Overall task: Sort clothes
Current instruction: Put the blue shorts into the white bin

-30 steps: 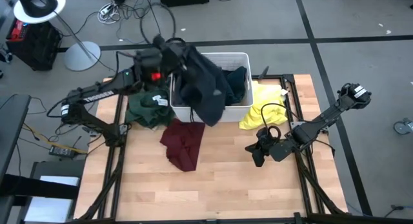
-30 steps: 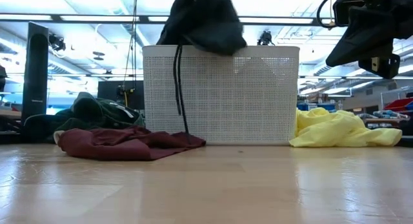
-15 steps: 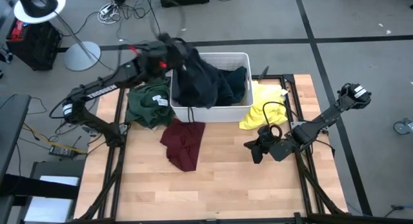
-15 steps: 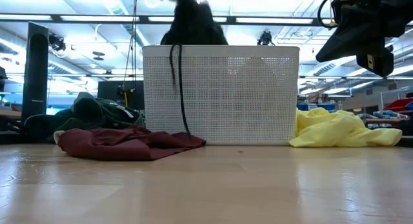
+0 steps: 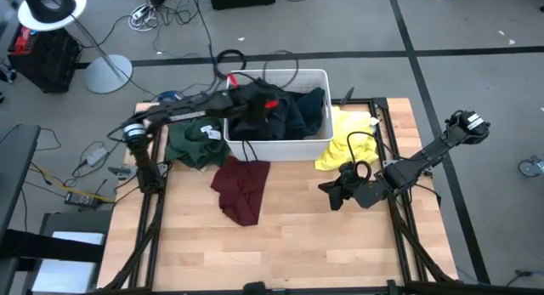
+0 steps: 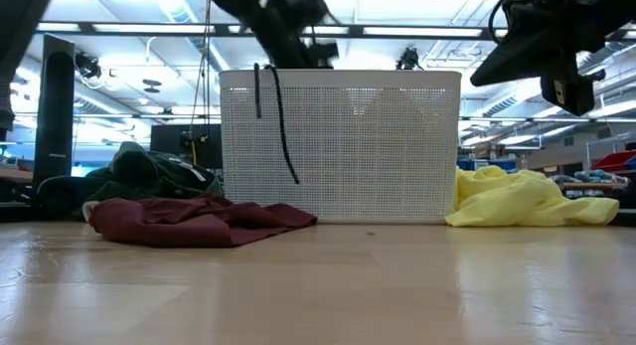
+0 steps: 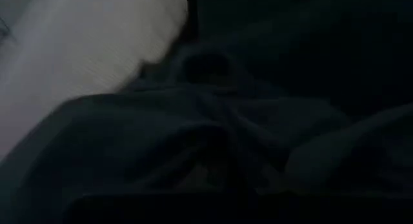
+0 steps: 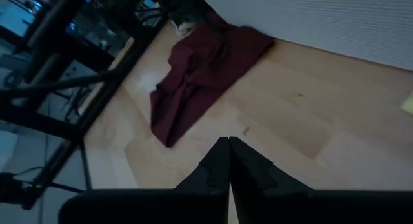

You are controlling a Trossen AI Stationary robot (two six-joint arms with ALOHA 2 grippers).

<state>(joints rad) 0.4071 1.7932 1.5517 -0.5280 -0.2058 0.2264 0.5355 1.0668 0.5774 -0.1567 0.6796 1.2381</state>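
The left hand (image 5: 265, 106) reaches into the white tub (image 5: 316, 75) at the far middle of the table (image 5: 289, 244), clenched on the dark jacket (image 5: 255, 116) heaped inside; a dark drawcord (image 6: 281, 126) dangles down the tub's near wall. The right hand (image 5: 333, 193), pinched shut and holding nothing, hangs above the table's right side. A green top (image 5: 191, 142) lies left of the tub, a maroon piece (image 5: 240, 186) just in front of it, and a yellow piece (image 5: 347, 142) against its right side. The table is pale wood planking on a black frame. Around it lie grey floor, loose cables (image 5: 174, 14) and a white lamp base (image 5: 106, 72); ceiling strip lights (image 6: 129, 27) run across the room behind.
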